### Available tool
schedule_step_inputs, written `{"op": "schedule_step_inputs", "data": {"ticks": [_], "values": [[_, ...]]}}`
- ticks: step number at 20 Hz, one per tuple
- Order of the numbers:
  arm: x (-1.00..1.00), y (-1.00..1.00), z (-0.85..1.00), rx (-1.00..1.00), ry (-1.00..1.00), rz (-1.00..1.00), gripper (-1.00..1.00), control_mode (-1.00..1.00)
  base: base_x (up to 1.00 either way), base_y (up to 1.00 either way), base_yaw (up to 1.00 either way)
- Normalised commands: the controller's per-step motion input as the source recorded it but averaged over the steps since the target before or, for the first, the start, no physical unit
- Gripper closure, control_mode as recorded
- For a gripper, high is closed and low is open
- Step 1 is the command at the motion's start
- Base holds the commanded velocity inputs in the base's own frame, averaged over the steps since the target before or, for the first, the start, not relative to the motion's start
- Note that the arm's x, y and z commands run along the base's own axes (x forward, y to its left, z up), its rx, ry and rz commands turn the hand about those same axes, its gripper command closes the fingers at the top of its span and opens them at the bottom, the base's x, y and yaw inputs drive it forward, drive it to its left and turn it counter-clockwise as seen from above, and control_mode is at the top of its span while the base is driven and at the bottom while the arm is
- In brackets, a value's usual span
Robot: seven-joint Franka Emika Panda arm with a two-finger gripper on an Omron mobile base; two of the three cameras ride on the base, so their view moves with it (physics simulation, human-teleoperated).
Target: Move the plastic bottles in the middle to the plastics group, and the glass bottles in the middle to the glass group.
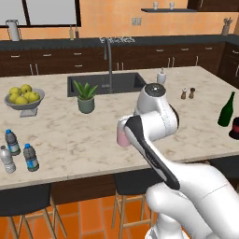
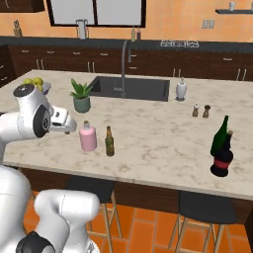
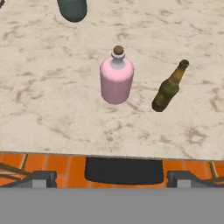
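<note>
Marble covers the island worktop point(image 1: 84, 135), with a dark sink and a potted plant point(image 1: 86, 96) set back on it. From the left base camera the arm rises at the lower right and bends over the front edge; the pink bottle point(image 1: 122, 135) peeks out just behind its wrist. Far off to the claw's left stand three small water bottles point(image 1: 18, 153) — the plastics group — and far to its right the green wine bottle point(image 1: 227, 109) beside a dark vessel point(image 1: 234, 128).

From the right base camera the pink bottle point(image 2: 88, 136) and the amber bottle point(image 2: 109, 141) stand upright, near each other, just beyond the arm's wrist. The wine bottle point(image 2: 219, 136) and a dark red-banded vessel point(image 2: 222, 158) sit well apart from them on the right.

In the hand camera the claw point(image 3: 112, 177) is spread wide, pinching nothing, hanging over the worktop's front edge. Ahead of it stands the pink bottle point(image 3: 116, 77), the amber bottle point(image 3: 169, 89) just to its right — tilted here, probably only by the camera angle.
</note>
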Motion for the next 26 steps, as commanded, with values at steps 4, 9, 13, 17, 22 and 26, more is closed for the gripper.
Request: {"op": "schedule_step_inputs", "data": {"ticks": [4,9,13,17,22,26], "values": [[0.57,-0.50,0.04,0.03,0.12,-0.11,-1.00,-1.00,0.00,0.00,0.00],[0.79,-0.15,0.00,0.05,0.10,0.00,-1.00,-1.00,0.00,0.00,0.00],[0.70,0.02,-0.11,0.09,0.20,0.02,-1.00,-1.00,0.00,0.00,0.00],[0.66,0.24,-0.37,0.03,0.24,0.01,-1.00,-1.00,0.00,0.00,0.00],[0.50,0.26,-0.41,0.00,0.16,0.00,-1.00,-1.00,0.00,0.00,0.00],[0.33,0.00,-0.27,0.00,0.00,0.00,-1.00,-1.00,0.00,0.00,0.00]]}}
